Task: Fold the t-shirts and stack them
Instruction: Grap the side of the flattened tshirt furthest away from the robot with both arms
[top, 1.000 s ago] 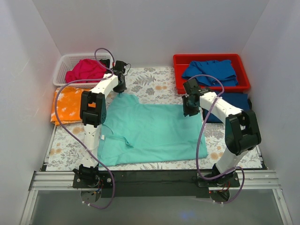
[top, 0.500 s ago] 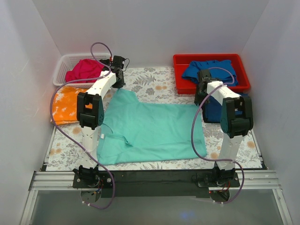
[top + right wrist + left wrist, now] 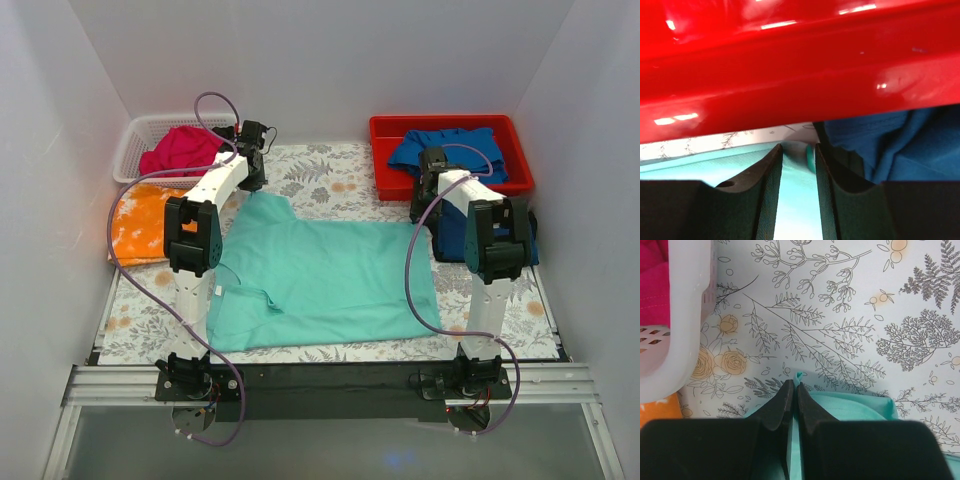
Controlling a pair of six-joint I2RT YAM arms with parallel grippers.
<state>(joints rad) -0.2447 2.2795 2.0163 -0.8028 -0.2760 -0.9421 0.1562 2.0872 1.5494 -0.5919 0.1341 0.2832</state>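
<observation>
- While the mint-teal t-shirt [image 3: 320,275] is lying spread on the floral sheet [image 3: 330,180], the left gripper [image 3: 794,386] is pinching its far left corner, fingers pressed fully together.
- The right gripper [image 3: 798,150] is keeping only a narrow gap, with teal cloth caught in it, close under the wall of the red bin [image 3: 520,150].
- White walls are enclosing the table.
- A royal blue t-shirt [image 3: 450,145] is sitting in the bin, and a magenta t-shirt [image 3: 180,150] in the white basket [image 3: 130,150].
- Compared with a second ago, the right arm is reaching farther out, and the shirt's far hem is lying straighter.
</observation>
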